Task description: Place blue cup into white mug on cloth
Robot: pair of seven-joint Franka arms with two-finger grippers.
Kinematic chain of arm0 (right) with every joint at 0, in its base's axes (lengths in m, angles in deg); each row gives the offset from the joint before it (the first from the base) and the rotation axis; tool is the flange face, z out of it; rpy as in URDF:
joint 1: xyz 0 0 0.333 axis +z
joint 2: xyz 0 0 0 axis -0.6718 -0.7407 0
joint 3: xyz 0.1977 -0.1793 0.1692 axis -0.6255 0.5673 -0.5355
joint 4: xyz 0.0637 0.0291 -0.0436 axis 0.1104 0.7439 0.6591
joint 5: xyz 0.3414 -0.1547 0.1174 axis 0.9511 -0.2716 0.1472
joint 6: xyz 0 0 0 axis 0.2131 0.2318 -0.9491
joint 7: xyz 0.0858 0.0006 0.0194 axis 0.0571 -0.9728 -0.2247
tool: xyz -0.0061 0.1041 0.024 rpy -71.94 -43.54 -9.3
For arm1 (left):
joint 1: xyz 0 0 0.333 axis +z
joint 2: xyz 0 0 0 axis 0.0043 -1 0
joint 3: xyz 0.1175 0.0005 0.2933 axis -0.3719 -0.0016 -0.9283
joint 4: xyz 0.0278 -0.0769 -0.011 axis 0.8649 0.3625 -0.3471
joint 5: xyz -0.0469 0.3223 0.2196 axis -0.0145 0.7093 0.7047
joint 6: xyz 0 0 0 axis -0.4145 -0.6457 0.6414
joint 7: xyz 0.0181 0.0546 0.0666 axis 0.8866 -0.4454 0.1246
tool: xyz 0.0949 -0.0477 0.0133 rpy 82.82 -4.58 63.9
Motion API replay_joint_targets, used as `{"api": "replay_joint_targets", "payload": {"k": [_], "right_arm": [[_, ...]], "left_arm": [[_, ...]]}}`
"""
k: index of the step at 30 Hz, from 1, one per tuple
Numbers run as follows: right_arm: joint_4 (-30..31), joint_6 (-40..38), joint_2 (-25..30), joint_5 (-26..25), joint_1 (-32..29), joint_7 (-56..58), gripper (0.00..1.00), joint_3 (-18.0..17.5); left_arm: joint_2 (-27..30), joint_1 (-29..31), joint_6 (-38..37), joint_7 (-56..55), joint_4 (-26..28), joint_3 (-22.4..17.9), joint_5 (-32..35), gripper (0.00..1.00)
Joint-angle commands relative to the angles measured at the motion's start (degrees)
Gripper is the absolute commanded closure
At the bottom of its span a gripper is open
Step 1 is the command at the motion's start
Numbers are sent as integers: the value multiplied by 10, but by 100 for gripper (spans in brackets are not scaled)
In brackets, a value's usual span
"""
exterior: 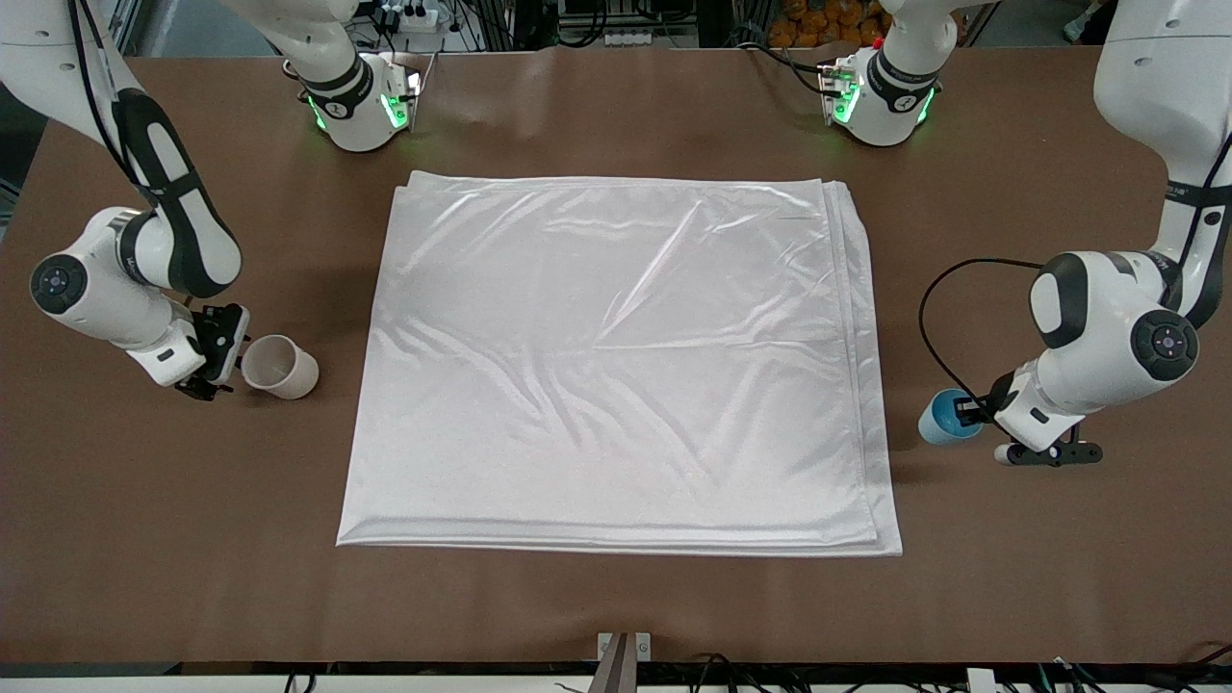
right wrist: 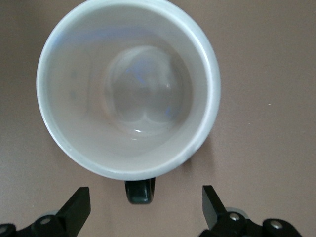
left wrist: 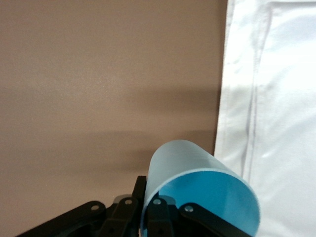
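Observation:
The blue cup (exterior: 943, 419) is beside the cloth (exterior: 616, 366), toward the left arm's end of the table. It is tipped, with its bright blue inside (left wrist: 212, 197) showing. My left gripper (exterior: 972, 412) (left wrist: 149, 195) is shut on the cup's rim, one finger inside and one outside. The white mug (exterior: 281, 367) (right wrist: 128, 89) stands empty on the bare table off the cloth's edge at the right arm's end. Its dark handle (right wrist: 140, 191) points at my right gripper (exterior: 226, 364) (right wrist: 144, 200). That gripper is open, with a finger on each side of the handle and touching nothing.
The cloth (left wrist: 276, 98) lies flat in folded layers over the middle of the brown table (exterior: 616, 606). Both arm bases (exterior: 361, 106) (exterior: 881, 96) stand along the table's edge farthest from the front camera. A black cable (exterior: 938, 327) loops over the table by the left arm.

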Motion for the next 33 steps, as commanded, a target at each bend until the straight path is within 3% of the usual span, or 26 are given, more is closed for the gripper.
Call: {"api": "replay_joint_targets", "payload": {"k": [1,6,17,24,33], "right_arm": [[5,9,-1,3,-8,15,0,-6],[6,9,-3,3,-8,15,0,-7],[6,13,-22,3,-17,16,0,-8],[6,19,-26,3,-19,17,3,-13],[11,19,-26,6,-20,17,12,-23]], "left_arm": [[41,1,-40,-6,6,11,10,100],[71,4,-105,-5,-19,19,5,100],[82,2,-274,-1,-154,42,6,100],[124,1,-310,6,-156,51,6,100],[122,7,-314,3,-158,69,6,100]]}}
